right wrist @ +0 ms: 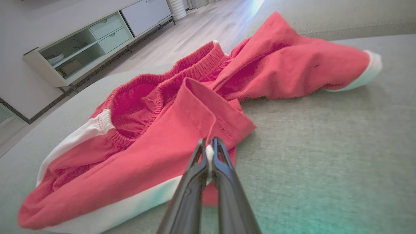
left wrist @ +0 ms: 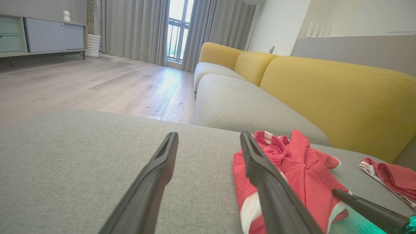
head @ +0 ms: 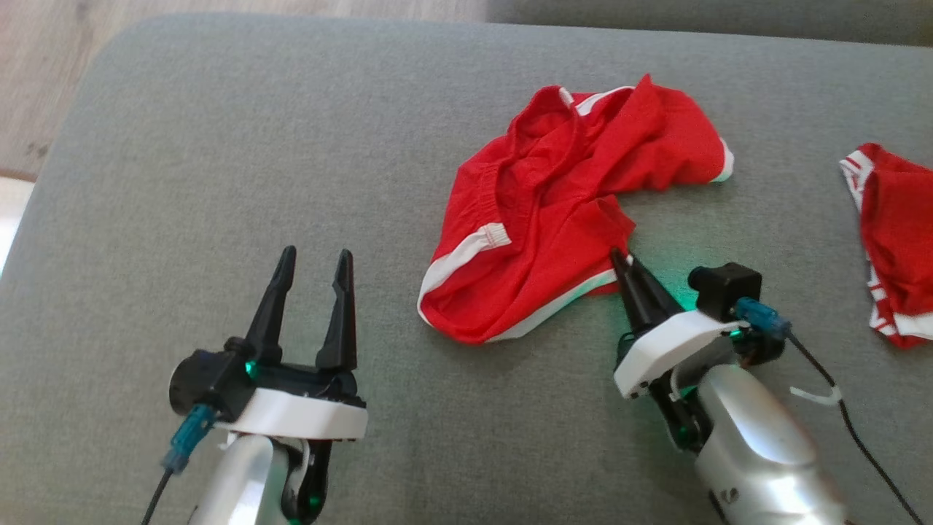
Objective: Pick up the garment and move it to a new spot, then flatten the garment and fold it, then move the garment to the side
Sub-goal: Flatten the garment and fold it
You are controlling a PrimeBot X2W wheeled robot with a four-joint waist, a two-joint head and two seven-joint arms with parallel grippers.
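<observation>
Garment (head: 554, 211): red shorts of soft cloth, crumpled; gathered elastic waistband, white bands at the leg hems; lies in a loose heap on the seat, right of centre in the head view; one leg thrown toward the far right, waistband gaping upward.

Seat (head: 219, 146): broad grey cushion, coarse woven cover, rounded corners.

Right gripper (head: 621, 257): two long dark tapered fingers pressed together on the garment's near hem; a sliver of white trim pinched between the tips; a fold of red cloth stands up just beyond them.

Left gripper (head: 316, 254): fingers parted, nothing between them; over bare seat, well apart from the garment, on its left.

Second garment (head: 900, 240): red with white striped edging, folded flat at the head view's right edge; apart from the first.

Backrest (left wrist: 341, 97): mustard yellow, padded, smooth and rounded; behind the seat.

Floor (left wrist: 97, 81): pale wood planks.

Cabinet (right wrist: 97, 42): low, white and pale green; open shelves, drawers.
</observation>
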